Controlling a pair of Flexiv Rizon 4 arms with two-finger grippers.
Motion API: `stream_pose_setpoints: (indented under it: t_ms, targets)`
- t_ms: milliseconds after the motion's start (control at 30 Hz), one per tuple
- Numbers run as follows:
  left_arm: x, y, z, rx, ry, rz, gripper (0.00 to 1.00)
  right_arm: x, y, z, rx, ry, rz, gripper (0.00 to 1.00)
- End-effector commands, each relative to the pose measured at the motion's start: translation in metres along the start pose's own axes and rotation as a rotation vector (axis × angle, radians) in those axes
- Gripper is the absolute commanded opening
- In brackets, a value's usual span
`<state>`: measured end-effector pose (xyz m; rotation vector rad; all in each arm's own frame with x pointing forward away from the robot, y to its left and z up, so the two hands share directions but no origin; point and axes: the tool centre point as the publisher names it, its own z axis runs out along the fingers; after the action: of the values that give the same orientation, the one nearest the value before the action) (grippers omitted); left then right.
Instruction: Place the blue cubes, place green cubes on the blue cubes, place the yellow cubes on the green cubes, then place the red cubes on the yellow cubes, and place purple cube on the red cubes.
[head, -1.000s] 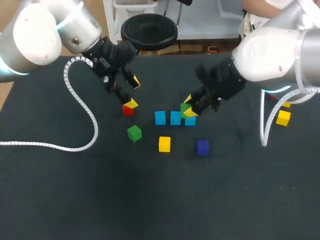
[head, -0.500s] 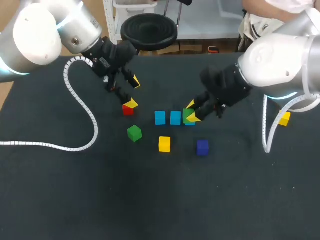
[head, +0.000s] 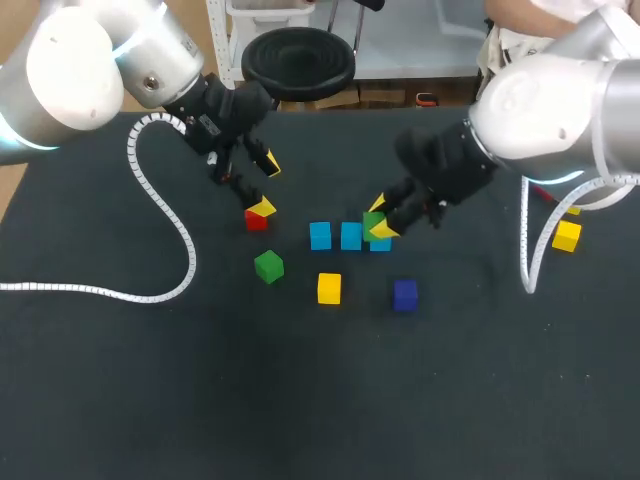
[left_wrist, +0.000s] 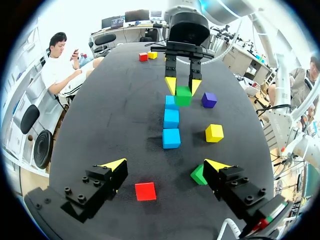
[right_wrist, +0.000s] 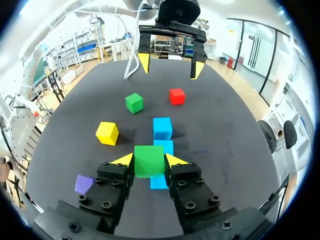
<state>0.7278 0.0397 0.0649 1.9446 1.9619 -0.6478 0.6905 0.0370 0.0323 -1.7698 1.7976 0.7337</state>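
Three blue cubes lie in a row (head: 320, 236) (head: 350, 236) (right_wrist: 162, 127). My right gripper (head: 381, 219) (right_wrist: 149, 160) is shut on a green cube (head: 373, 224) (left_wrist: 183, 95), held right over the row's right-end blue cube (right_wrist: 159, 181); I cannot tell whether they touch. My left gripper (head: 262, 185) (left_wrist: 167, 167) stands open above a red cube (head: 256, 221) (left_wrist: 145, 191), holding nothing. A second green cube (head: 268, 266), a yellow cube (head: 329, 288) and a purple cube (head: 405, 294) lie loose in front of the row.
Another yellow cube (head: 567, 236) sits at the table's right side behind my right arm's cable (head: 527, 250). A further red cube (left_wrist: 143, 56) and yellow cube (left_wrist: 152, 55) lie there too. My left arm's white cable (head: 160, 200) loops over the table's left part.
My right gripper dipped with the green cube toward the right-end blue cube, then rose slightly again. The left arm has not moved.
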Motion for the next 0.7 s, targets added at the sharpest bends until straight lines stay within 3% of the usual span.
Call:
stream_pose_setpoints:
  t_ms: [33,700]
  targets:
    - [-0.0009,0.0015,-0.0003,0.003,0.005,-0.001,1.0,-0.002,-0.0032,0.0013,-0.005,0.011,0.0,0.0]
    - [-0.0009,0.0015,-0.0003,0.003,0.005,-0.001,1.0,0.0029,-0.0059,0.0064,-0.016,0.016,0.015,0.0]
